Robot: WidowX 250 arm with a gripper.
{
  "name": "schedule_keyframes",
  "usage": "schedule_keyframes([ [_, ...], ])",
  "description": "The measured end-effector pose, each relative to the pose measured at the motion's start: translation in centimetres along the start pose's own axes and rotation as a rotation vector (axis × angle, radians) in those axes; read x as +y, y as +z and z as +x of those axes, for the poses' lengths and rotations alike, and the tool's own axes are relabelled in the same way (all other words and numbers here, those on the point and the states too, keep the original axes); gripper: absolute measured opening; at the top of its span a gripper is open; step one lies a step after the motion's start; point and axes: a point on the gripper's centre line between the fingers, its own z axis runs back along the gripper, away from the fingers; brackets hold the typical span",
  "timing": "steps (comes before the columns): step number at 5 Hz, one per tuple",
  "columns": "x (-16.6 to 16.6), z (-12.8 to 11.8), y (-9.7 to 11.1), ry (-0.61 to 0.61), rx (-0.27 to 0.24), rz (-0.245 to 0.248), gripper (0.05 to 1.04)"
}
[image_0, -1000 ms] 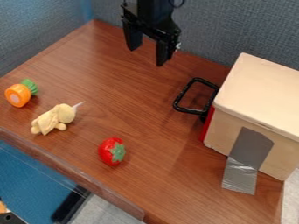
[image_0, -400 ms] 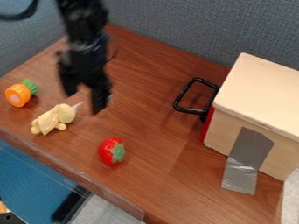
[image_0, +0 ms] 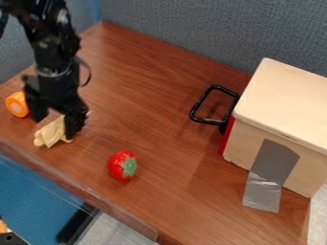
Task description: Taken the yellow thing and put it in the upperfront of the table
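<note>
End effector point(image_0: 55, 127) at one yellow toy point(image_0: 49, 135); one tomato point(image_0: 117, 164)

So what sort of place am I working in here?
It looks like a tabletop test or play setup, perhaps in a lab or office: a wood-look table backed by grey fabric panels, with a toy tomato and a pale wooden box held by silver tape.
</note>
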Motion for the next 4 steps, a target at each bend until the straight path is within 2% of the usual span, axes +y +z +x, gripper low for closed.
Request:
schedule_keyframes([
  [1,1.2,-0.5,-1.3,0.058,0.044,0.008,0.944],
  [2,0.6,-0.5,-2.8,0.039,0.093,-0.061,0.652],
  [3,0.1,0.0,-2.6,0.016,0.085,-0.064,0.349],
  [4,-1.5,1.5,-1.8,-0.039,0.061,-0.086,0.154],
])
